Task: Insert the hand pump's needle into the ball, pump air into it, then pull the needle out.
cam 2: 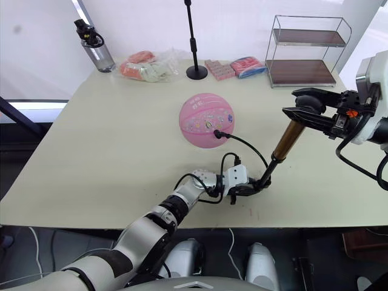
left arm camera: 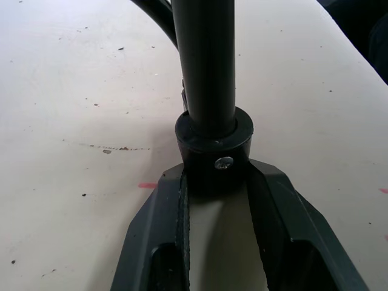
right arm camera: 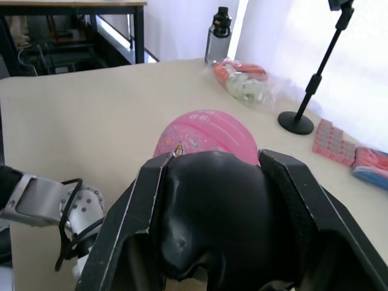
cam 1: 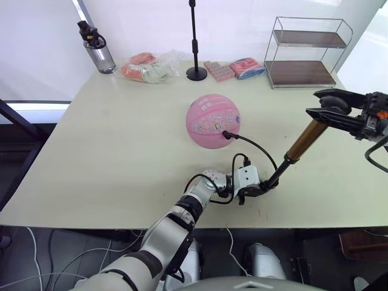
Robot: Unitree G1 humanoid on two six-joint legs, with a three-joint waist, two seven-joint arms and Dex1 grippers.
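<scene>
Table (cam 1: 109, 151): both claws gripping hand pump (cam 1: 303, 143), needle (cam 1: 225, 134) in ball (cam 1: 212, 120).

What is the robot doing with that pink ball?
It is pumping the ball up. The hand pump stands tilted on the table. The left gripper holds its black bottom end down by the table's front edge, and the right gripper clamps the handle at the top. The thin black hose curves from the pump to the ball, where the needle fitting is plugged in. The ball looks round.
</scene>
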